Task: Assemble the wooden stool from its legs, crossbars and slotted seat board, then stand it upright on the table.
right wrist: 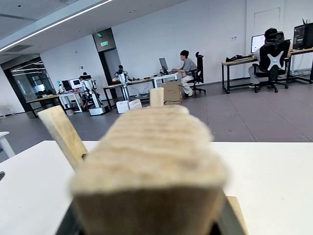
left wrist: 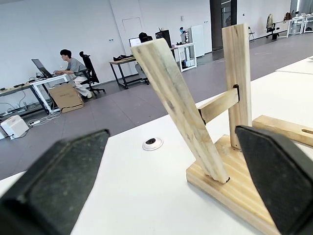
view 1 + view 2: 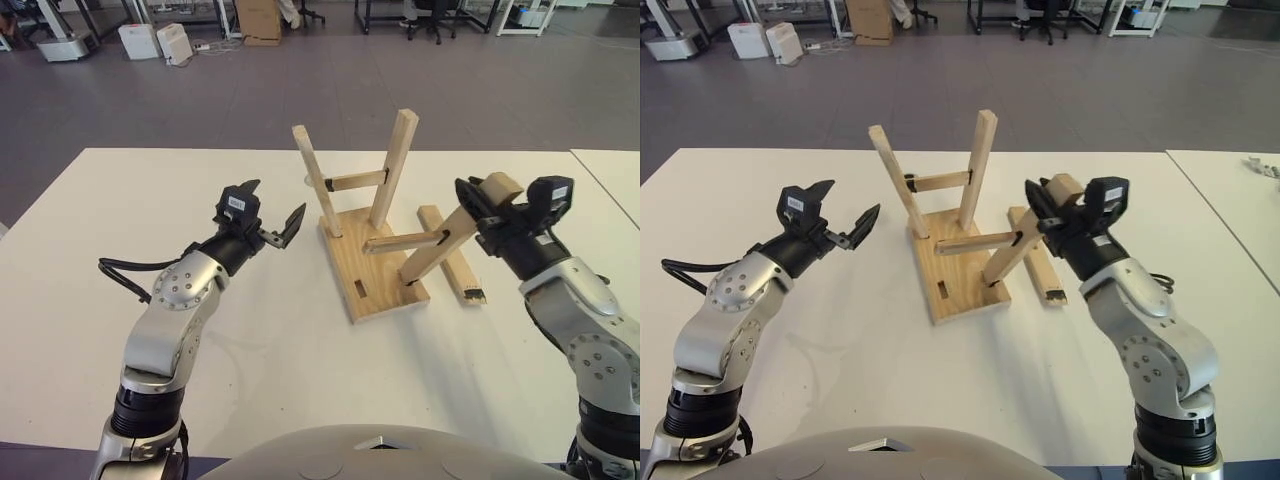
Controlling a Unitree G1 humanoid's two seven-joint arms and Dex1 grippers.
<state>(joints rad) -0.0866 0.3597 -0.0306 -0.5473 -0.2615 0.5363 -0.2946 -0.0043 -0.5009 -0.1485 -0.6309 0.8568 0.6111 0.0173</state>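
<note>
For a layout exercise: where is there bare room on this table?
Free: the near table in front of the seat board, and the far-left corner beyond the left gripper. Crowded: between seat board, loose leg and right gripper.

Four wooden legs can be counted: three rise from the single seat board (image 3: 385, 290) at the frame's centre, namely the left leg (image 3: 316, 180), the middle leg (image 3: 393, 168) and the slanted leg (image 3: 440, 250), and one loose leg (image 3: 462, 276) lies flat to the right of them. There are two crossbars, an upper crossbar (image 3: 357, 181) and a lower crossbar (image 3: 405, 241). Two grippers show, the left gripper (image 3: 272, 212) at centre left and the right gripper (image 3: 490, 205) at centre right.
</note>
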